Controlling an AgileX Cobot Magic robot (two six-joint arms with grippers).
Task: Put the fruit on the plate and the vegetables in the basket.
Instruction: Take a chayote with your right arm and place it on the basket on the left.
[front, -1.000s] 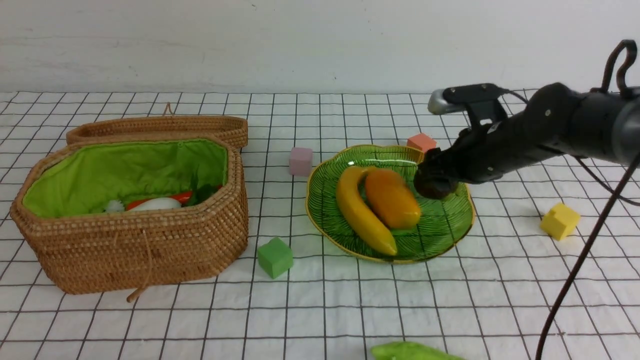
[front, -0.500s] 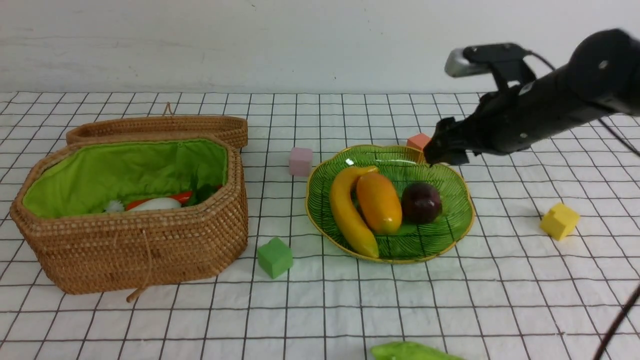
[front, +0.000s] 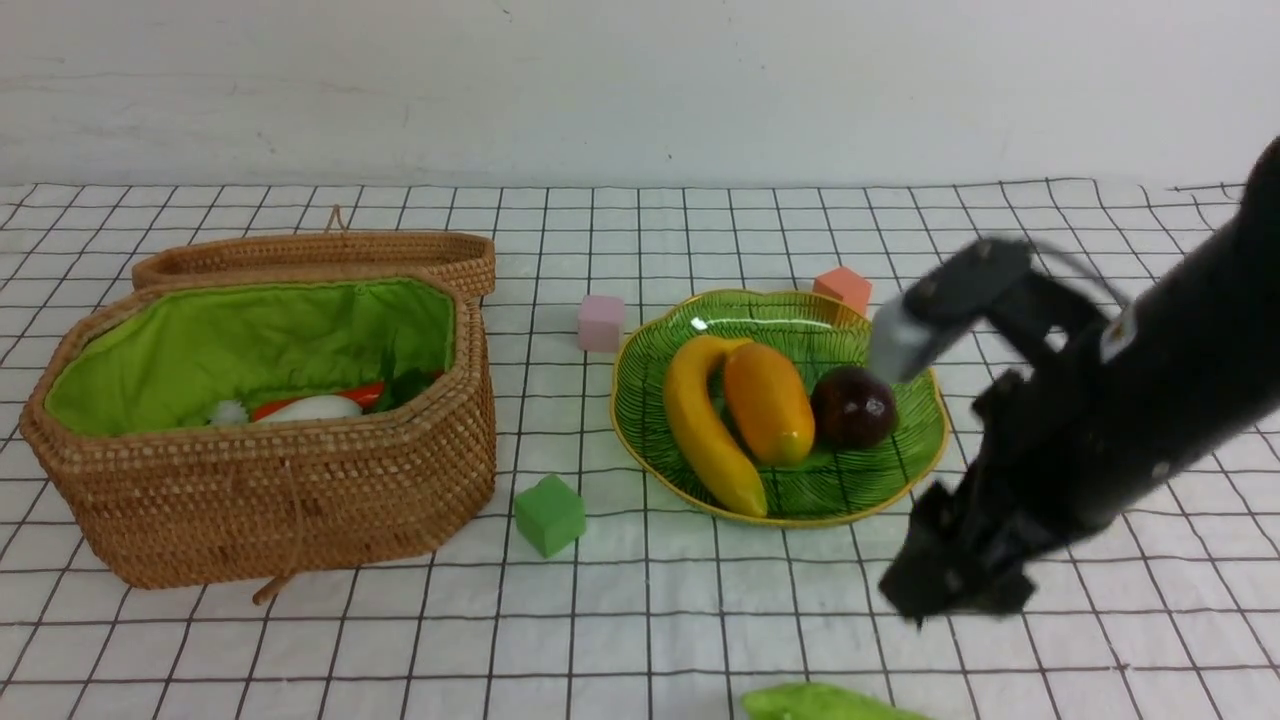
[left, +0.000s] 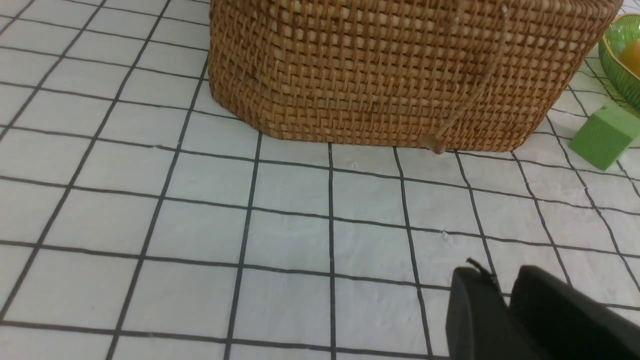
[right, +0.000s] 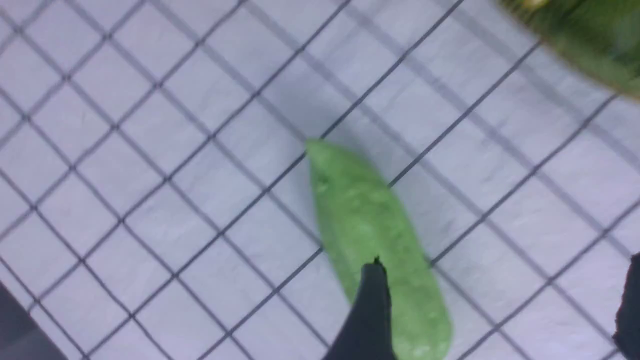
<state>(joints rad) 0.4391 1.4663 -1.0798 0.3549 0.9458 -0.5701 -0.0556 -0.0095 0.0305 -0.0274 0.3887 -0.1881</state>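
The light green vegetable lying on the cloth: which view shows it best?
The right wrist view: the light green vegetable shows nearly whole on the checked cloth, one end behind a dark fingertip. The front view catches only a sliver at its bottom edge. The left wrist view does not show it.

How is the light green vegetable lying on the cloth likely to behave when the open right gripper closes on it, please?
The light green vegetable looks rigid and holds its oblong shape, so it probably won't flop. Its rounded sides suggest it may roll or twist on the cloth if nudged off-centre. Its surface looks fairly smooth, so the right gripper might slip along the tapered ends; a grip across the middle seems safer.
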